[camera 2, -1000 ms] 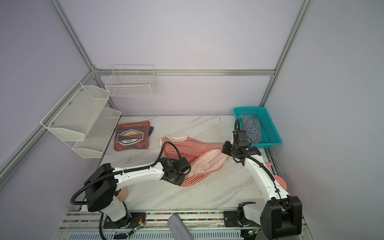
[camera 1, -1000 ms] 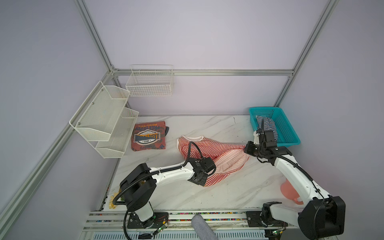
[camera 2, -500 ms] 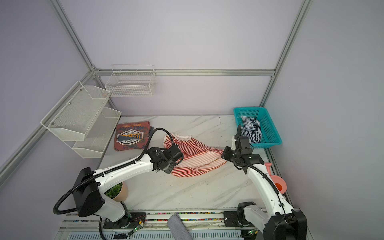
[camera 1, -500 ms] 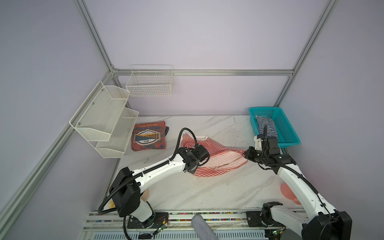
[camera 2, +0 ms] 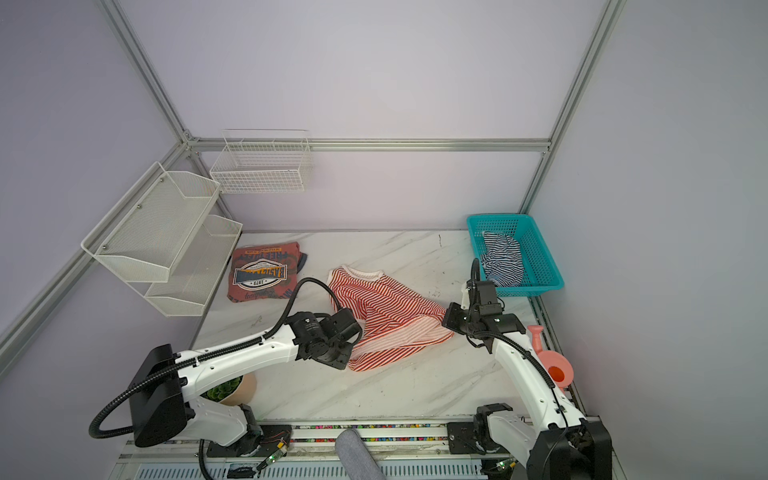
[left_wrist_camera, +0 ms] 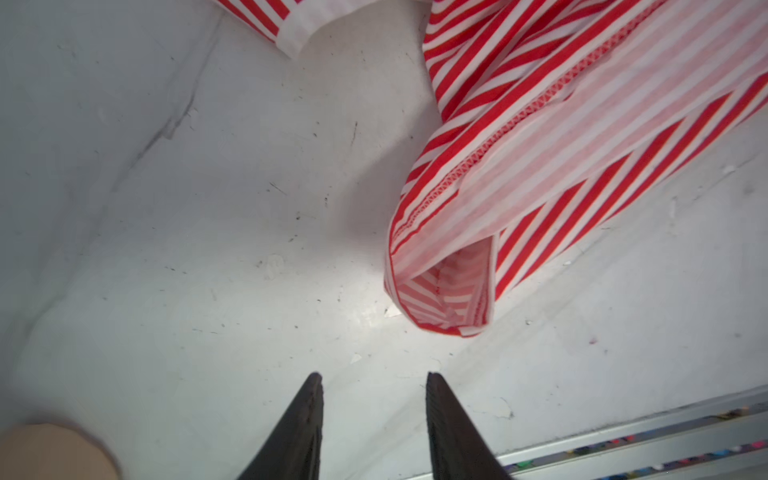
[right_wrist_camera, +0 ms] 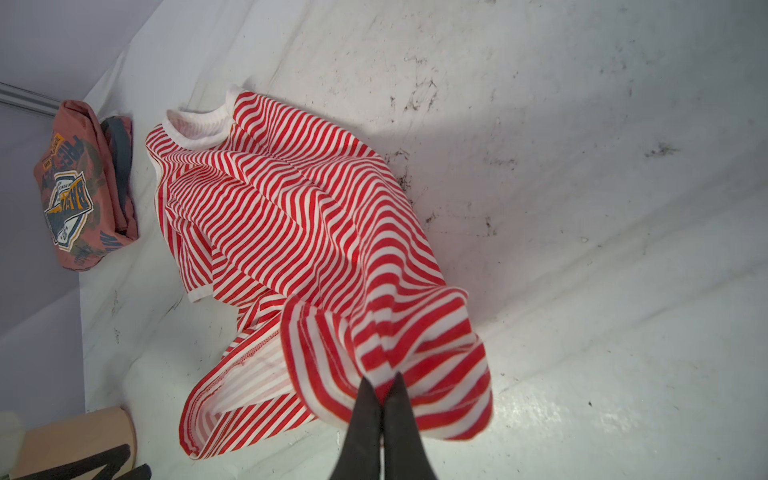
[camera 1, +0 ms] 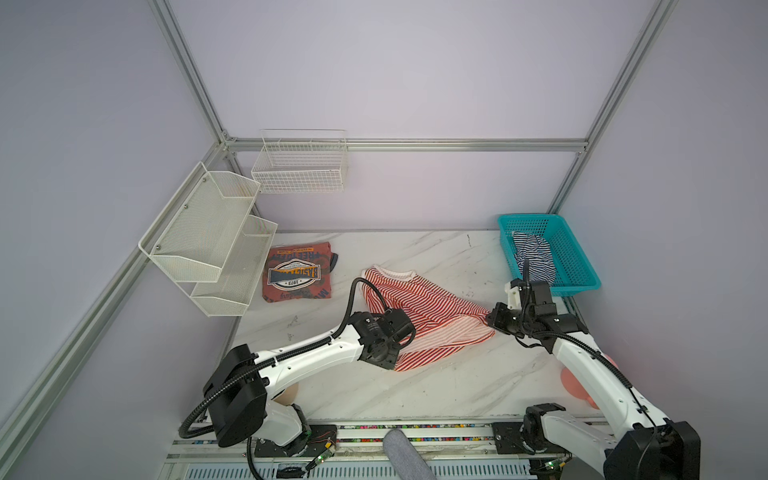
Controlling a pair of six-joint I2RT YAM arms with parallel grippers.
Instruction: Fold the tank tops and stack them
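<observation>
The red-and-white striped tank top point(camera 1: 419, 316) point(camera 2: 384, 316) lies loosely spread in the middle of the marble table, neck trim towards the back. My right gripper point(right_wrist_camera: 382, 378) point(camera 1: 492, 322) is shut on a bunched corner of its hem at the right side, holding it slightly raised. My left gripper point(left_wrist_camera: 372, 375) is open and empty over bare table. The hem's other corner point(left_wrist_camera: 440, 291) lies loose just beyond its fingertips. In both top views its fingers are hidden under the left wrist point(camera 1: 382, 336). The navy-and-white striped tank top point(camera 1: 534, 259) point(camera 2: 500, 259) sits crumpled in the teal basket point(camera 1: 530, 217).
A folded rust-red garment with a badge print point(camera 1: 297, 272) lies at the back left. White mesh shelves point(camera 1: 216, 237) hang from the left wall and a wire basket point(camera 1: 301, 166) from the back wall. A potted plant point(camera 2: 226, 388) and a pink watering can point(camera 2: 552, 365) stand near the front rail.
My left gripper has opened and let go of the striped hem, which now lies on the table. The right gripper, still shut on the cloth, has drifted slightly forward.
</observation>
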